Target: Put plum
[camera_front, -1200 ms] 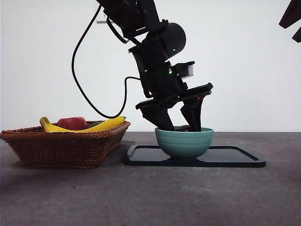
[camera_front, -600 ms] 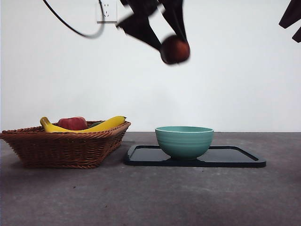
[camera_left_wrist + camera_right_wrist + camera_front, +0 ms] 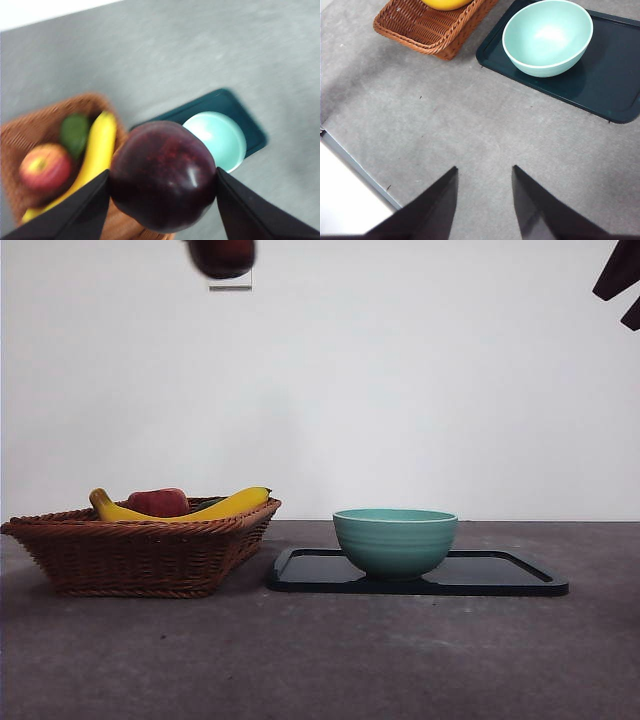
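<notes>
The dark maroon plum (image 3: 162, 177) is held between the jaws of my left gripper (image 3: 162, 200), high above the table, over the wicker basket (image 3: 30, 130). In the front view only the plum's underside (image 3: 221, 255) shows at the top edge, above the basket (image 3: 140, 550). The teal bowl (image 3: 395, 540) stands empty on the dark tray (image 3: 500, 575); both also show in the right wrist view, bowl (image 3: 547, 37) on tray (image 3: 610, 85). My right gripper (image 3: 482, 200) is open and empty, high over the bare table.
The basket holds a banana (image 3: 225, 505), a red apple (image 3: 157, 502) and a green fruit (image 3: 75, 134). A black arm tip (image 3: 622, 280) shows at the top right corner. The table's near edge (image 3: 355, 165) shows in the right wrist view.
The left gripper lifted the plum out of the bowl, rose and moved left, now almost out of the front view's top. The bowl is left empty.
</notes>
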